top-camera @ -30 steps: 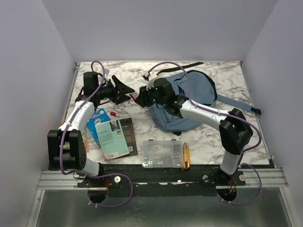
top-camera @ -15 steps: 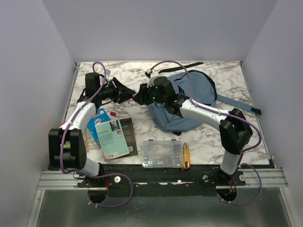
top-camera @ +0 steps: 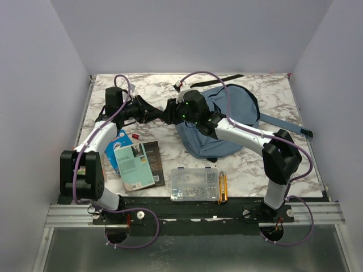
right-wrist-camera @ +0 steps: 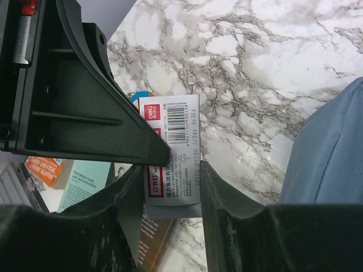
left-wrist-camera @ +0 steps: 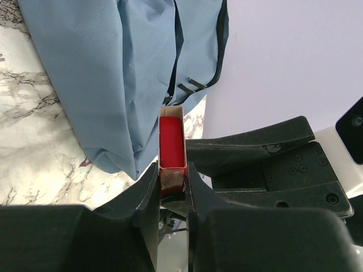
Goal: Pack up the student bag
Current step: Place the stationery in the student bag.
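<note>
The blue-grey student bag [top-camera: 229,110] lies at the back right of the table, also in the left wrist view [left-wrist-camera: 108,68] and at the right wrist view's edge [right-wrist-camera: 334,153]. Both grippers meet in the air just left of it. My left gripper [top-camera: 154,111] [left-wrist-camera: 172,181] is shut on the wide faces of a small red and white box [left-wrist-camera: 172,141]. My right gripper [top-camera: 168,112] [right-wrist-camera: 170,181] is shut on the same box [right-wrist-camera: 176,153] across its wide barcode face. The left gripper's finger [right-wrist-camera: 74,107] crosses over the box's top.
A teal and brown book [top-camera: 136,164] lies at the front left over a blue packet [top-camera: 116,140]. A small red-capped item [top-camera: 136,136] is beside them. A clear parts box [top-camera: 194,184] and an orange-handled tool [top-camera: 223,187] sit at the front edge.
My left gripper, open before, has moved right to the box in my right gripper and shut on it. The right gripper moved slightly back and left.
</note>
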Available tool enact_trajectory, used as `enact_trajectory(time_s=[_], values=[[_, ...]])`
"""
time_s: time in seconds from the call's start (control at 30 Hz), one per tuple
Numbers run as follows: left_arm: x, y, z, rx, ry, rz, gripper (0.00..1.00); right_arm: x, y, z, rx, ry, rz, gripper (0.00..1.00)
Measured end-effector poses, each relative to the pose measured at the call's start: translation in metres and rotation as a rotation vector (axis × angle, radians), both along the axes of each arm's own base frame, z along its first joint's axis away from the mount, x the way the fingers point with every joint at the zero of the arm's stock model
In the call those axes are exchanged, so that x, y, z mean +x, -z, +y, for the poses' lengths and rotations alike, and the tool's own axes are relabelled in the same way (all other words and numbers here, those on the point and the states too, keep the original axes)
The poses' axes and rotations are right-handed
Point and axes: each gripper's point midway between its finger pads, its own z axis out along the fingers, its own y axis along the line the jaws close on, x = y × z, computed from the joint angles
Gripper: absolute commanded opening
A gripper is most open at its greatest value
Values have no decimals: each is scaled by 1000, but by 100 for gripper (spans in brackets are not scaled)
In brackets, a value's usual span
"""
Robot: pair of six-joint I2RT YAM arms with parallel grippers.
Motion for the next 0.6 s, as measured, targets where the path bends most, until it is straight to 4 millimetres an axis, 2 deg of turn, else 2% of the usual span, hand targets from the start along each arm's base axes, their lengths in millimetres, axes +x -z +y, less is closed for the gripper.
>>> enact_trajectory(time_s=[0.07,0.1,0.2,0.3,0.4,0.5,0.6], values=[[0,1,-1,2,3,0,7,0,2,-1,-6,2,5,45],[0,2,-1,5,3,0,6,0,2,-1,-8,3,7,50],[0,3,-2,7,7,0,6,-2,3,-2,-11,5,21,73],[-2,3,-5,11,19,-8,5,-3,3,-3,-24,8,41,88],[-2,3,-6,16,25,-15,4,-6,3,-6,-53,10,73,95],[-3,3,-8,27,41,-36,3,-14,5,-15,-90,15,111,96],[-3,-6,-14,29,75,-76,3,-23,-1,-33,-108,19,124,94]])
